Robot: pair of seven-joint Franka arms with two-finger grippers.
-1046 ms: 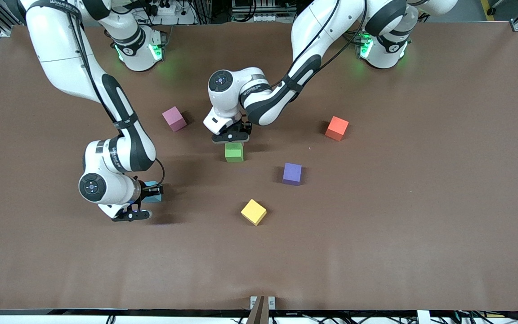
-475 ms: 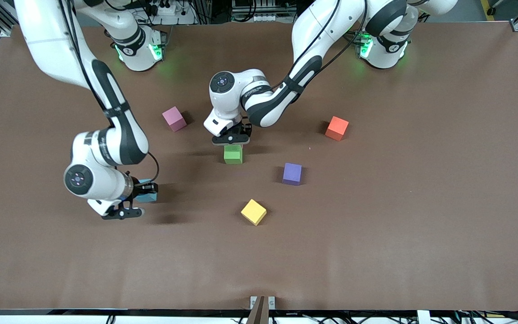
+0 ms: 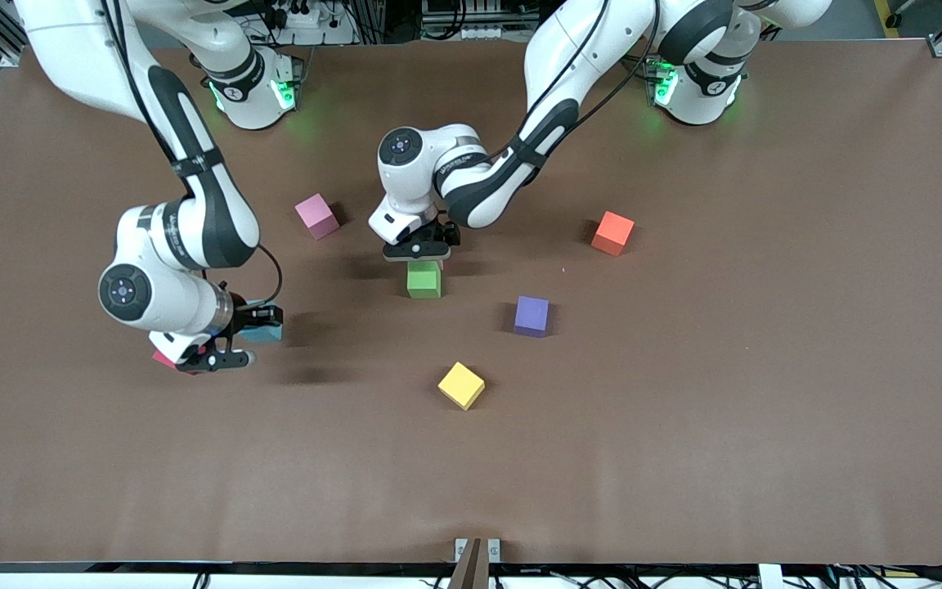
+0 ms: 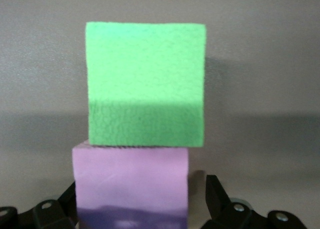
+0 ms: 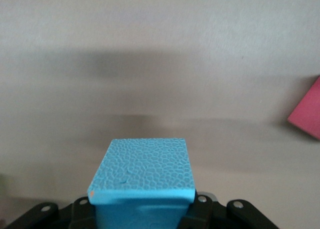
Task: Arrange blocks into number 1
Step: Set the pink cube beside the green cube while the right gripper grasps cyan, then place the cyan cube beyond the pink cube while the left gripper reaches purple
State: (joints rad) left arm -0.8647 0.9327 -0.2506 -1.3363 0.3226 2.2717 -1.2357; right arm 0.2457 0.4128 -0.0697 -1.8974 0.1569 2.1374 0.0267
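Sitting mid-desk, the green cube (image 3: 423, 280) has a lilac-pink cube (image 4: 130, 179) butted against its edge, on the side farther from the front camera. The left gripper (image 4: 140, 211) is right down over that lilac-pink cube, jaws spread, with a gap showing beside the cube. Toward the right arm's end, the right gripper (image 5: 142, 214) hangs over the desk, jaws pinching the light blue cube (image 5: 142, 174). The red cube (image 3: 163, 360) peeks out just beneath that hand. The pink cube (image 3: 316, 215) lies near the green one, farther from the front camera. The purple cube (image 3: 531, 316) sits nearer, the yellow cube (image 3: 461, 384) nearer again, and the orange cube (image 3: 612, 232) lies toward the left arm's end.
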